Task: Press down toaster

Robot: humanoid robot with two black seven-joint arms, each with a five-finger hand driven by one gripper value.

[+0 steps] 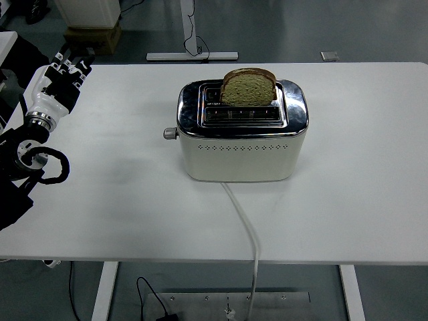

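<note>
Toaster (pixel 242 137): cream-coloured body with a polished chrome top, two slots, standing upright near the middle of the white table (pixel 361 200). It is set a little toward the far side, its long face turned to the table's near edge. A row of small perforations runs across the upper part of that face.

White table: rectangular top on white legs, spanning nearly the full width of the head view.

Left arm (pixel 23 160): black, with exposed cable loops, entering at the left edge of the view and lying over the table's left margin, well apart from the toaster.

Left hand (pixel 61 80): white and black, raised near the table's far-left corner, fingers loosely extended and grasping nothing.

Power cord (pixel 246 227): white, leaving the base of the toaster's near face, running toward the near edge and dropping over it.

Bread slice (pixel 249 87): one brownish, seeded piece, standing upright in the far slot with most of its upper part above the chrome. The near slot holds nothing visible.

Lever knob (pixel 170 134): small and grey, projecting from the toaster's left end, sitting high on its track.
</note>
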